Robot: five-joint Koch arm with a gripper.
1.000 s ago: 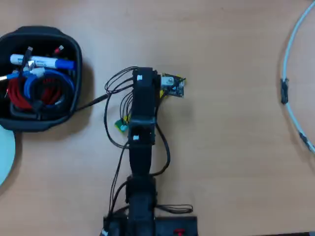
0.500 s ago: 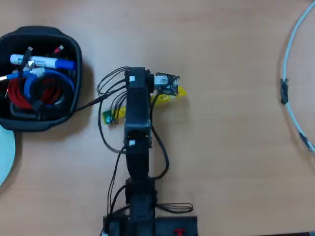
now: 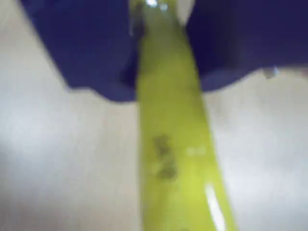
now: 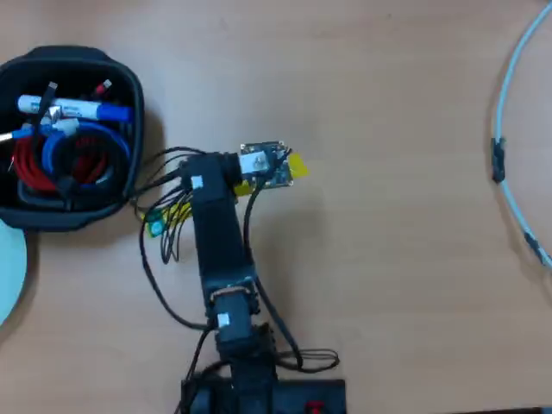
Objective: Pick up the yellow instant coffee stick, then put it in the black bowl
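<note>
We see the gripper (image 3: 161,29) closed on the yellow instant coffee stick (image 3: 175,159); wrist view shows both dark jaws pinching the upper part of the stick, which hangs down across the frame over pale worktop (image 3: 57,183). In the overhead view the stick (image 4: 157,226) pokes out both sides of the arm: green end at lower left, yellow end at upper right beside the wrist board, so it appears lifted and carried crosswise. The black bowl (image 4: 129,185) sits at the left edge of the overhead view, near the green end but apart from it. It already holds a white-and-blue marker pen (image 4: 73,110) and coiled red and blue cables (image 4: 60,159). Pick looks done; we judge the carry step is in hand. Next move calls for swinging further left until the stick is over the bowl opening, then opening the jaws. The stick is long, so either end may catch the bowl rim. A pale plate (image 4: 9,272) lies just below the bowl. The rest of the worktop is open; a white cable (image 4: 509,181) runs far right, well clear.
</note>
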